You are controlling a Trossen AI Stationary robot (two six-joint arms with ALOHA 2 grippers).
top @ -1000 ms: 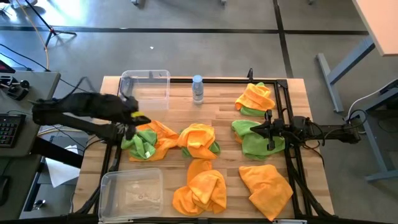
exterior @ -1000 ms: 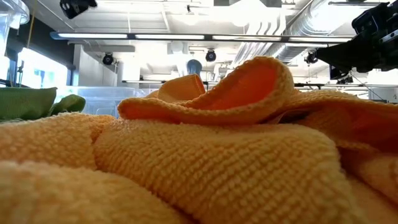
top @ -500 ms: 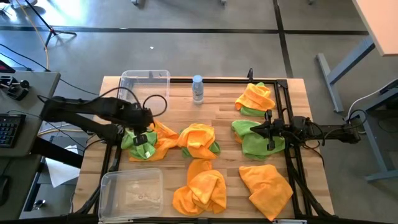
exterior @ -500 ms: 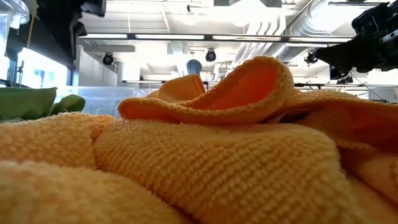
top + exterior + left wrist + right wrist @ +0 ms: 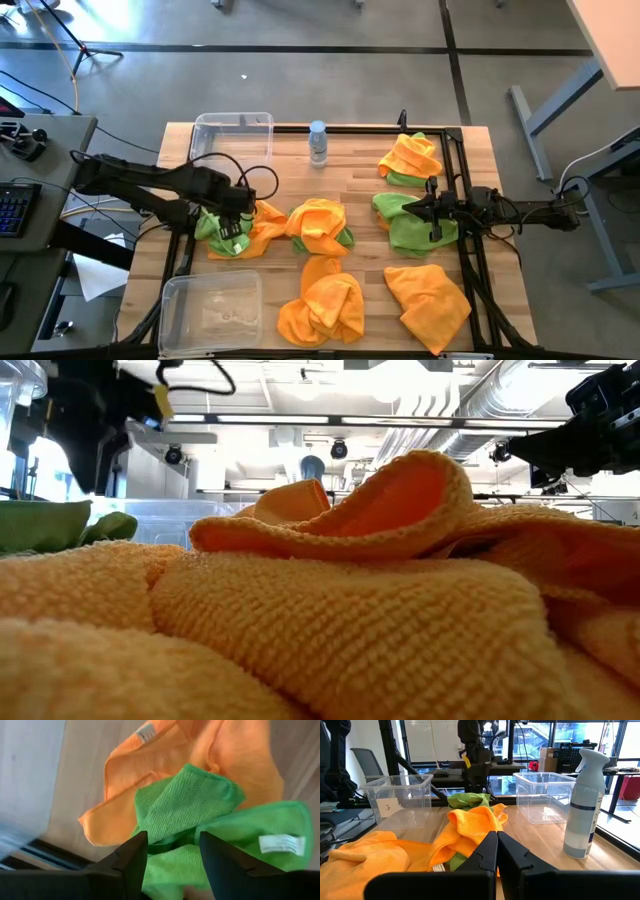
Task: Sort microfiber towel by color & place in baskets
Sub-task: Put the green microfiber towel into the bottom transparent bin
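From above, the left end effector (image 5: 236,212) is seen over a green towel (image 5: 222,236) lying on an orange towel (image 5: 262,216) at the desk's (image 5: 360,180) left side, between two empty baskets (image 5: 234,135), while the right end effector (image 5: 434,212) is held shut and empty over another green towel (image 5: 405,225). In the left wrist view, the fingers (image 5: 129,862) are parted, nothing is gripped, and the soft, light green cloth is judged best pinched at its raised fold.

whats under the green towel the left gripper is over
An orange towel lies under the green towel, spreading out past it onto the bare wood table. The left gripper hovers open above. How far the orange runs beneath is covered.
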